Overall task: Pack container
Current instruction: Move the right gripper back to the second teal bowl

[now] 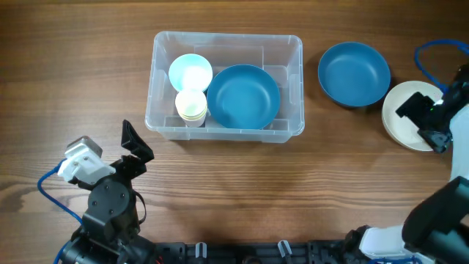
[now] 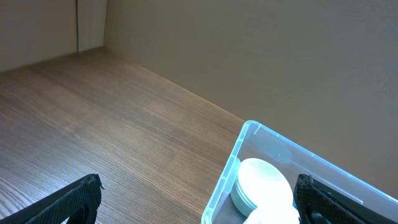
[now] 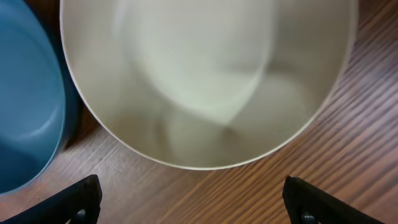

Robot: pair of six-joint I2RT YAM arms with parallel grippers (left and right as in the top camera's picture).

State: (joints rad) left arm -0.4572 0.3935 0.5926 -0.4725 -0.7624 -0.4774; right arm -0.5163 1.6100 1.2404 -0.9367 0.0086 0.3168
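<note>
Container (image 1: 297, 81) sits on the table (image 1: 242, 191), centre-back, long side toward the robot. Packed so far: blue bowl (image 1: 243, 97) fills its right half, stacked pale bowls (image 1: 190, 72) back-left, cream cups (image 1: 191, 105) front-left, touching the bowl. Round items are side by side, so little floor is free. My guess is the rest must nest in the blue bowl.

Outside, to the right: second blue bowl (image 1: 354, 73) near the container, and a cream bowl (image 3: 205, 81) just beside it toward the table's right edge.

Right hand (image 3: 193, 186) hovers over the cream bowl's near rim, fingers spread wide, holding nothing. It looks lined up for a rim pinch, likely the next pick. The blue neighbour crowds the bowl's left side, while the near and right sides have bare table.

Left hand (image 1: 137, 144) is parked front-left, apart from the container, splayed wide and empty, aimed at the container's left corner. It is probably staying clear. Bare table lies all along the front, and the lane from the cream bowl to the container crosses the second blue bowl.
</note>
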